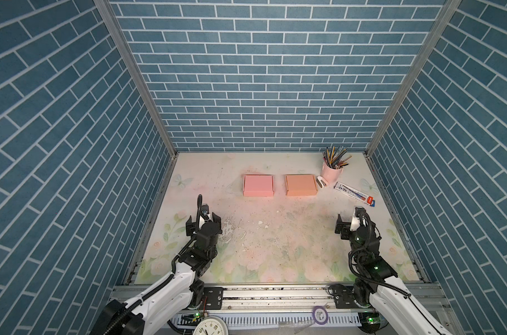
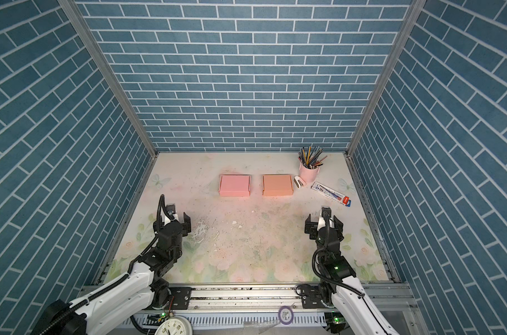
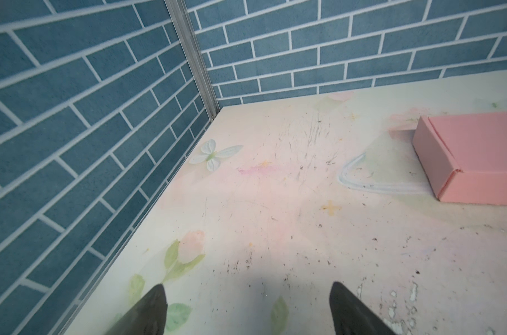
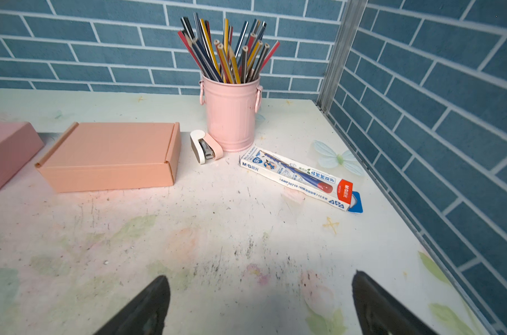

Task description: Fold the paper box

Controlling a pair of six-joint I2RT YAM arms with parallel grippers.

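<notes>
a closed pink cardboard box point(image 1: 258, 185) and a closed peach cardboard box point(image 1: 301, 185) lie flat, side by side but apart, toward the back of the floral worktop point(image 1: 275, 232); a white stapler point(image 1: 322, 182) sits just beside the peach one; left pincer point(image 3: 247, 290) and right pincer point(image 4: 261, 278) hover nearer the front, jaws spread wide, holding nothing

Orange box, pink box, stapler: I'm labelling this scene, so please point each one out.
orange box point(image 4: 110, 149), right wrist view, on its closed lid.
pink box point(image 1: 258, 184), in a top view, on its lid.
stapler point(image 4: 205, 147), right wrist view, on its middle.
</notes>
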